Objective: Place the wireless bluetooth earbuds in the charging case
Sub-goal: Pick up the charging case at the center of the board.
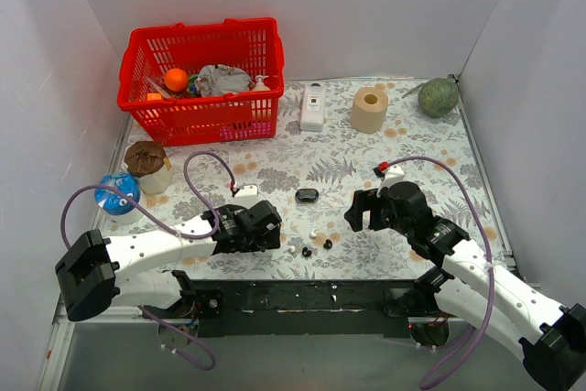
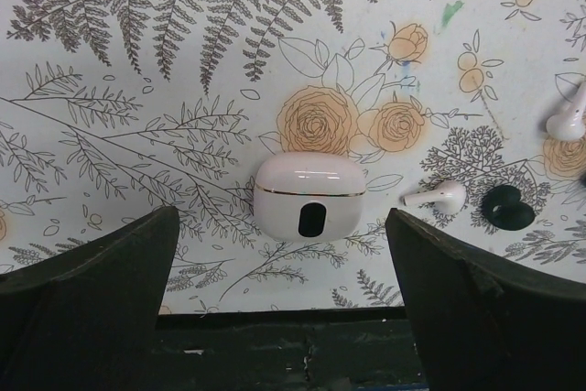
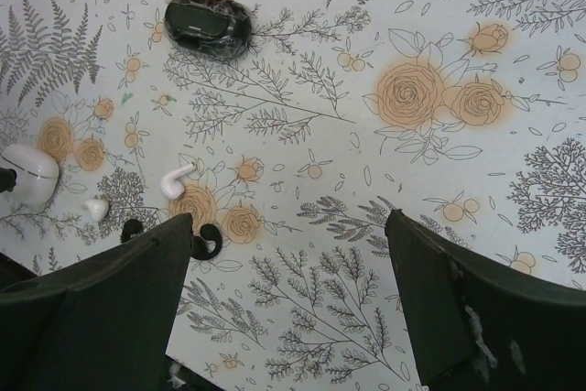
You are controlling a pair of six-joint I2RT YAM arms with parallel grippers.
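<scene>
Noting a table under a fern-and-rose printed cloth [image 1: 348,167], with both arms reaching in from the near edge.

Recording a red plastic basket [image 1: 183,116] at the far left, carrying mixed items, an orange ball among them. Logging along the far edge a white bottle [image 1: 313,107] lying just right of the basket, then a toilet roll [image 1: 370,109] standing upright, then a green melon [image 1: 439,96] in the far right corner. Observing on the left side a brown-topped jar [image 1: 146,164] and, just nearer, a blue container [image 1: 119,194].

Finding the left gripper [image 2: 282,217] hovering low with fingers spread wide, grasping nothing. Finding the right gripper [image 3: 288,222] likewise fully released, holding nothing, hanging over bare cloth right of centre.

Locating the white charging case [image 2: 309,197] resting on the cloth directly between the left fingers, touching neither, lid appearing closed. Locating the black charging case [image 3: 207,25] lying apart, farther up the table, between the two arms.

Confirming the earbuds lying loose on the cloth, outside both cases, clustered between the grippers near the front edge. Marking a white earbud [image 2: 439,195] just right of the white case, a black earbud [image 2: 506,206] just beside it, and a second white earbud [image 2: 568,116] farther right. Seeing another black earbud [image 3: 131,226] just beside the second white one.
</scene>
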